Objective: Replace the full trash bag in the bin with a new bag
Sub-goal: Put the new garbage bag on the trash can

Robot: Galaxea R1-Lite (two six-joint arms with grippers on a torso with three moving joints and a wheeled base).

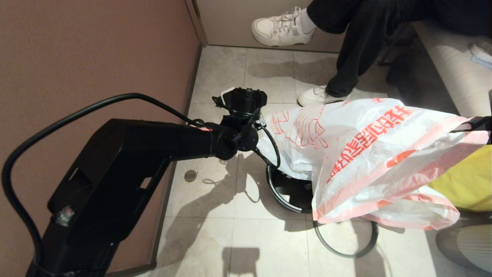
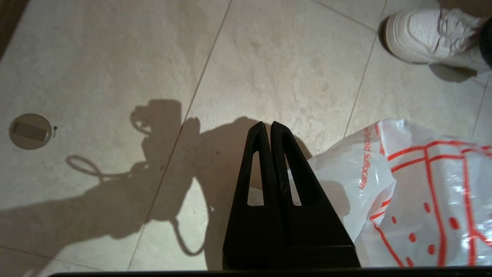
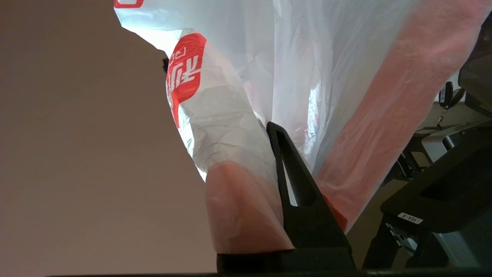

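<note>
One robot arm fills the left of the head view, and at its end the left gripper [image 1: 246, 100] is held above the tiled floor [image 1: 215, 215] beside the wall [image 1: 92, 57]. In the left wrist view its two fingers [image 2: 258, 169] are pressed flat together with nothing between them.

One bag is seen: the new bag [image 1: 369, 154], limp and translucent white with red print and a pink hem band, is stretched out in the air from beside the left gripper to the right edge of the head view. It is draped over the far and right part of the bin [image 1: 288, 190]. The right gripper [image 1: 480, 124] is closed on the bag's pink hem; in the right wrist view one black finger [image 3: 300, 192] is seen with the film wrapped round it.

One bin is counted, black and round, standing on the floor below the bag. One grey ring [image 1: 346, 246] lies on the floor, touching the bin's near side.

Two white shoes [image 1: 282, 29] of a seated person are seen beyond. One round floor cover [image 1: 190, 176] is set in a tile.
</note>
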